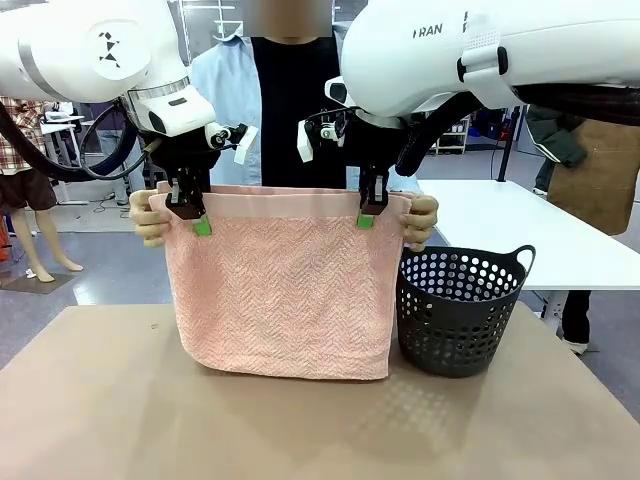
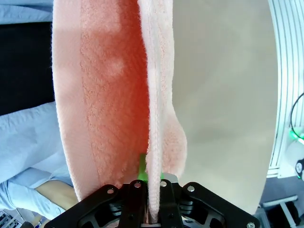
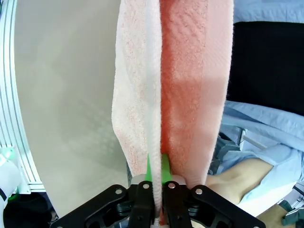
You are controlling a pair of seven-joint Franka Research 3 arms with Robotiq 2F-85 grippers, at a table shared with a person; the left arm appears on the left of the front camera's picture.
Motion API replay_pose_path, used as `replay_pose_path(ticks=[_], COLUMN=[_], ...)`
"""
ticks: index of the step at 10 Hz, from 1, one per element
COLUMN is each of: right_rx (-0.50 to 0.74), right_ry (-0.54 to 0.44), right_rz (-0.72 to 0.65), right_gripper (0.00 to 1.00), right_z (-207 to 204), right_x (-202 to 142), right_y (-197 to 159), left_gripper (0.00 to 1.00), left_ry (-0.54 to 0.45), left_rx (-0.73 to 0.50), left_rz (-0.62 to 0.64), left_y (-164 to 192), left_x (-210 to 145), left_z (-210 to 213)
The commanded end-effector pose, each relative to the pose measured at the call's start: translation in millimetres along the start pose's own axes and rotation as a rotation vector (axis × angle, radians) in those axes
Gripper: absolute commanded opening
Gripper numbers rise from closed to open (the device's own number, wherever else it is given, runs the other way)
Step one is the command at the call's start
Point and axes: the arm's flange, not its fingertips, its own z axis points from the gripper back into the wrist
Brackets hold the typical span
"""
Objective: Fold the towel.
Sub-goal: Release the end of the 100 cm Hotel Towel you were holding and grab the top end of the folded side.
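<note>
The salmon-pink towel [image 1: 280, 295] hangs doubled over above the table, its fold near the tabletop. My left gripper [image 1: 201, 225] is shut on the towel's upper left edge and my right gripper [image 1: 366, 218] is shut on its upper right edge. The person's hands [image 1: 150, 217] hold the two top corners just outside my fingers. In the left wrist view the towel [image 2: 118, 95] runs up from between the left gripper's [image 2: 151, 190] green pads. The right wrist view shows the towel [image 3: 175, 85] pinched the same way by the right gripper [image 3: 156, 183].
A dark perforated plastic basket [image 1: 462, 310] stands on the table [image 1: 300, 420] just right of the hanging towel. The person stands close behind the towel at the far edge. A white table [image 1: 510, 225] lies beyond on the right.
</note>
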Motion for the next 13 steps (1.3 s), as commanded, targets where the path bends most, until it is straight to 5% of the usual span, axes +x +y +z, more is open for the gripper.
replay_pose_path(ticks=[1,9,10,11,12,13], right_rx=[-0.014,-0.014,-0.001,-0.001,-0.012,-0.022], right_ry=[0.006,0.006,0.001,-0.015,-0.018,-0.028], right_rz=[0.006,0.006,0.0,-0.005,-0.005,-0.007], right_gripper=[0.0,0.0,0.03,0.4,0.43,0.81], right_z=[1.2,1.2,0.3,3.3,7.1,11.5], right_x=[0.1,0.1,-0.3,-2.0,-4.0,-6.8], right_y=[-0.7,-0.7,-0.2,0.7,2.2,3.6], left_gripper=[0.0,0.0,0.15,0.48,0.6,0.93], left_ry=[0.005,0.005,0.0,-0.005,0.0,0.0], left_rx=[0.001,0.001,0.0,0.015,0.016,0.027], left_rz=[-0.01,-0.01,0.0,-0.017,-0.005,-0.003], left_y=[0.4,0.4,0.0,-1.3,-1.5,-3.8], left_x=[-1.8,-1.8,-0.1,-0.2,-1.2,-1.9], left_z=[-0.2,-0.2,0.0,1.0,2.2,6.0])
